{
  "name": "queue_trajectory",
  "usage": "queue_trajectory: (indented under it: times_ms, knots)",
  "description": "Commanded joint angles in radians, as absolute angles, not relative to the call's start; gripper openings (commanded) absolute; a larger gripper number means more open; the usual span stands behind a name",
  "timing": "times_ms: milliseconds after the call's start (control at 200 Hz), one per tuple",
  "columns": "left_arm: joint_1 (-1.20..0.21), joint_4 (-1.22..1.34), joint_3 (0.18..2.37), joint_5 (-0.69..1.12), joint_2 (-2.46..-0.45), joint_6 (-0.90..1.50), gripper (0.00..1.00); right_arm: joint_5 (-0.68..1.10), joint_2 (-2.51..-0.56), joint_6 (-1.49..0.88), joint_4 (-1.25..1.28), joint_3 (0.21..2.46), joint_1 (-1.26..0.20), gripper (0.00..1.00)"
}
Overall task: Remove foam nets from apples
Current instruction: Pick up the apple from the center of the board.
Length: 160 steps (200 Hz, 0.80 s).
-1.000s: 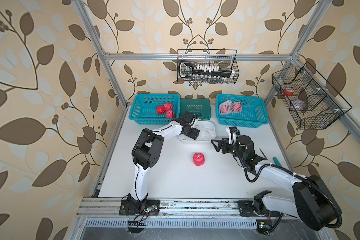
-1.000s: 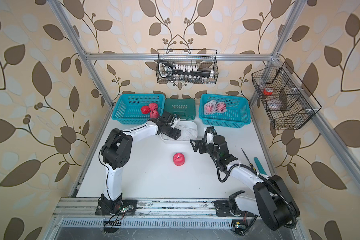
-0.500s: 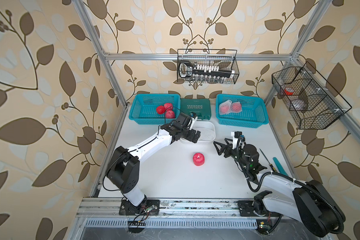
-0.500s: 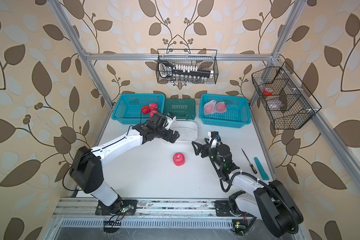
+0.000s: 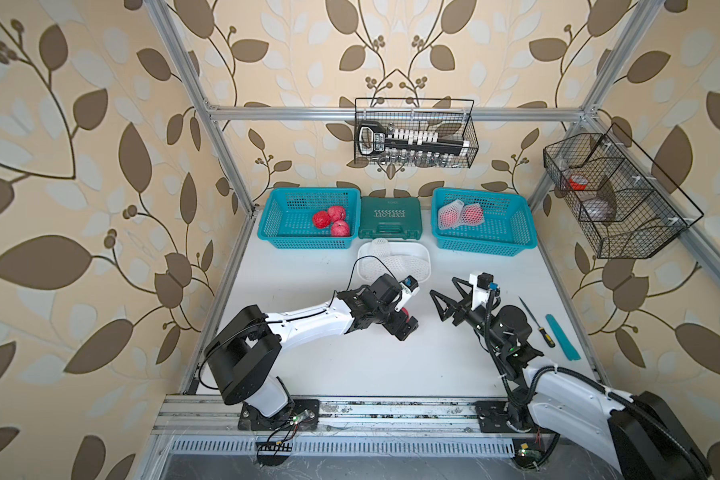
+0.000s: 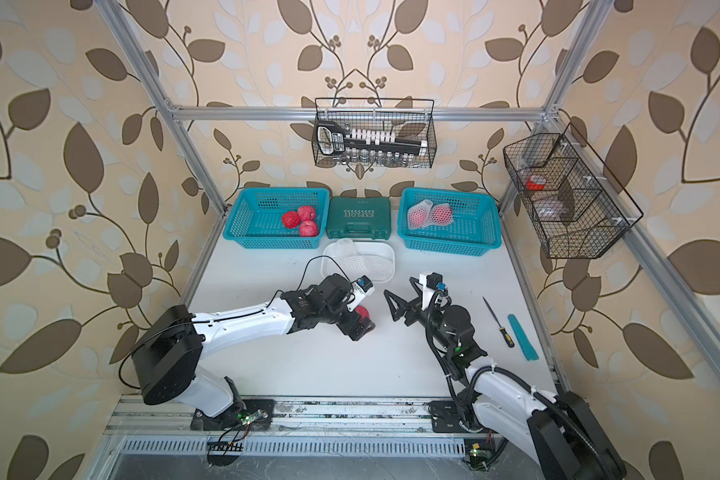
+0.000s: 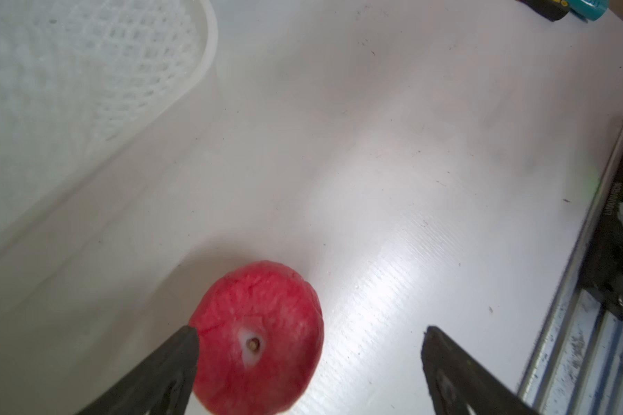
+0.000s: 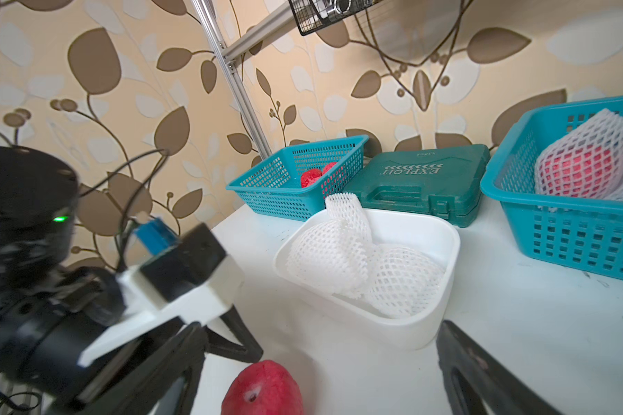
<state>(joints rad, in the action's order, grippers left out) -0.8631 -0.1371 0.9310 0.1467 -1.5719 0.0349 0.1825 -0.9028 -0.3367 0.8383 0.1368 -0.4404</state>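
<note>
Betting the bare apple (image 7: 259,334) rolls away if the left gripper (image 7: 310,334), spread wide but off-centre, clips it while closing.

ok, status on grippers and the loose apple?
Left gripper open, over bare apple on table. Right gripper open, empty, alongside. Nothing blocking.

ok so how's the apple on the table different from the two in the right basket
The table apple is bare and deep red; the basket apples wear white foam nets and look paler pink. The table apple lies alone on the white table, at the open left gripper; the basket apples lie side by side in the teal basket, with no gripper near. All are round red apples.
</note>
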Motion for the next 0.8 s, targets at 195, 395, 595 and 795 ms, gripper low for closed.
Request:
queue_trajectory:
  times_ms: [195,395,595,795]
  knots:
    - [-0.862,-0.024,0.907,0.068,-1.658,0.040,0.90,0.093,-0.587,-0.279,0.674,0.022,-0.474,0.99]
    - [-0.862,-0.052,0.918,0.040,-1.671,0.045,0.86,0.087,-0.733,-0.264,0.695,0.080,-0.475,0.99]
    - [-0.872,-0.060,0.873,0.017,-1.672,0.066,0.87,0.112,-0.783,-0.279,0.741,0.087,-0.475,0.99]
    - [-0.878,-0.034,0.808,-0.030,-1.654,0.085,0.87,0.095,-0.771,-0.282,0.747,0.078,-0.475,0.99]
